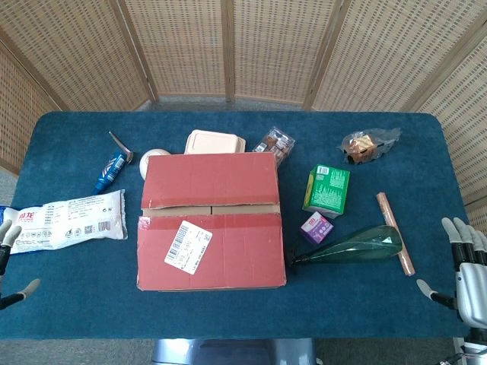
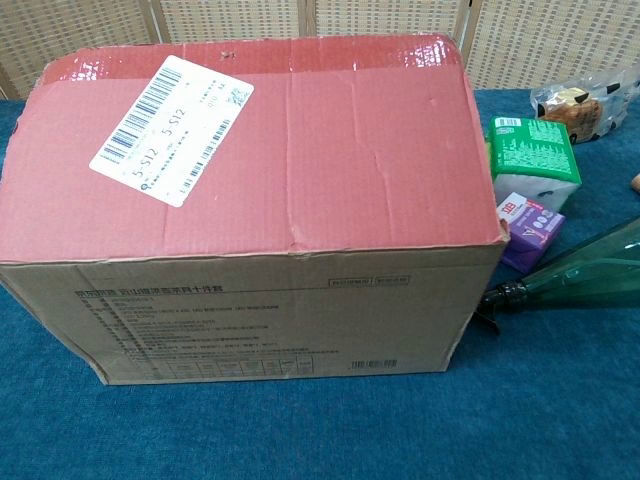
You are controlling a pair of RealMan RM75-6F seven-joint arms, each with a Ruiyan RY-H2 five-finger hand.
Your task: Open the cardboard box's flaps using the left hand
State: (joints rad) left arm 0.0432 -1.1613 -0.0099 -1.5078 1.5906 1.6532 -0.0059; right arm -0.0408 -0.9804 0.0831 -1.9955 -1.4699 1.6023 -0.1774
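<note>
Box (image 1: 211, 220) sits mid-table w/ both flaps down, a thin seam between them; left hand (image 1: 9, 262) is released, fingers apart, holding nothing, way out at 9 o'clock. Risk: fingers may slip off the flat flap edge, or the lift drags the whole box into the bottle (image 1: 350, 245) at 3 o'clock. Right hand (image 1: 466, 266) also released, idle at 4 o'clock.

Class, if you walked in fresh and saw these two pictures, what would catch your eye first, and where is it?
The big red-topped cardboard box with a white barcode label sits mid-table, flaps closed. Right of it a dark green glass bottle lies on its side. Both robot hands, left and right, wait at the table's edges.
</note>
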